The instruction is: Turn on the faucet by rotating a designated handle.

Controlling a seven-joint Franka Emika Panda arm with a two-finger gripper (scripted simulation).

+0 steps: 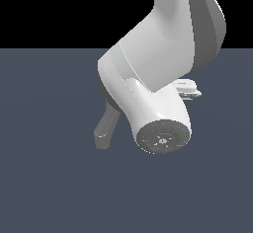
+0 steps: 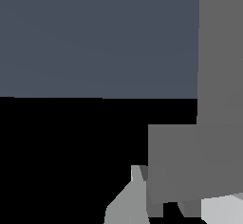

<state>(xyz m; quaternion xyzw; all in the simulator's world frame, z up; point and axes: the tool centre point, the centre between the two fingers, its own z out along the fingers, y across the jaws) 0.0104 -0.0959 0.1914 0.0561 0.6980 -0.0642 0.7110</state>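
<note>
In the exterior view my own arm (image 1: 158, 79) hides most of the faucet. Only its thick curved spout (image 1: 106, 126) shows, reaching down to the floor at the arm's left. The handle is hidden there. A white bit of my hand (image 1: 190, 88) peeks out at the arm's right. In the wrist view, flat grey faucet parts fill one side: a tall straight slab (image 2: 220, 52) over a wider block (image 2: 175, 161). I cannot tell which of them is the handle. My gripper (image 2: 175, 192) is open, its pale fingers (image 2: 126, 204) standing apart on either side of the block's base.
The dark blue-grey floor (image 1: 44, 177) spreads all around the faucet, under a black background. No other objects are in view.
</note>
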